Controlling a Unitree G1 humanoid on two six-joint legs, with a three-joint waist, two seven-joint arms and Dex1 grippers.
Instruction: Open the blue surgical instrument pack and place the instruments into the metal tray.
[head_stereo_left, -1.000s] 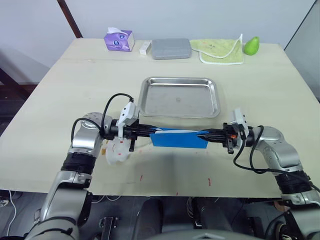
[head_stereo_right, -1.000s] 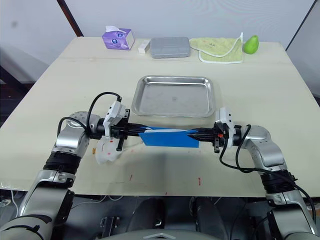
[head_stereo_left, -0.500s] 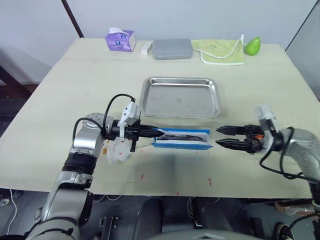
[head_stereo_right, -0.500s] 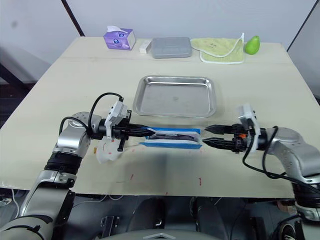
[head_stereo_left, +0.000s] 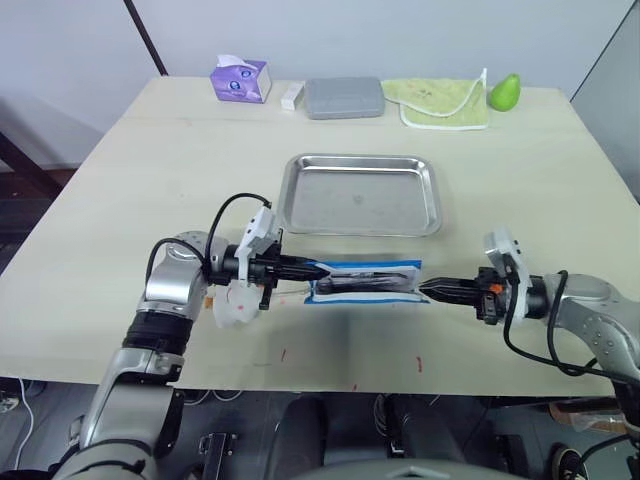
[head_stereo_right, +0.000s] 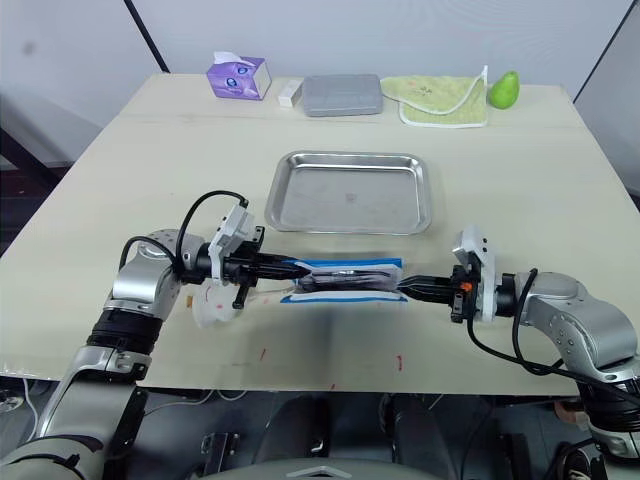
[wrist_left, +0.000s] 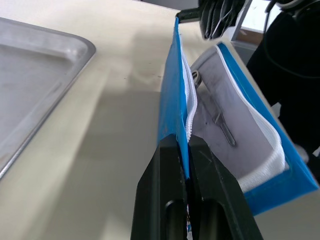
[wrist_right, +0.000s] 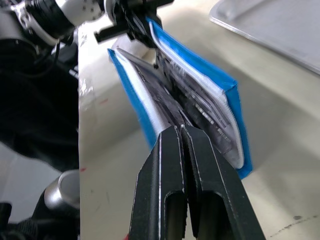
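Note:
The blue surgical instrument pack (head_stereo_left: 365, 282) lies partly open on the table just in front of the metal tray (head_stereo_left: 300, 190), which holds nothing. Dark thin instruments (wrist_right: 195, 100) show against its white lining. My left gripper (head_stereo_left: 312, 270) is shut on the zipper edge of the upper blue flap (wrist_left: 172, 90) at the pack's left end, holding that flap raised. My right gripper (head_stereo_left: 425, 290) is shut, its tips (wrist_right: 181, 129) at the pack's right end between the two flaps. Whether it pinches anything there is hidden.
Along the table's far edge stand a purple tissue box (head_stereo_left: 239, 79), a small white object (head_stereo_left: 291, 94), a grey hard case (head_stereo_left: 344, 97), a green cloth (head_stereo_left: 443, 101) and a green pear (head_stereo_left: 504, 91). Bare tabletop lies to either side of the tray.
The right gripper let go of the pack, drew back to the right and opened, then shut and returned to the pack's right end. The pack now gapes open, showing its lining.

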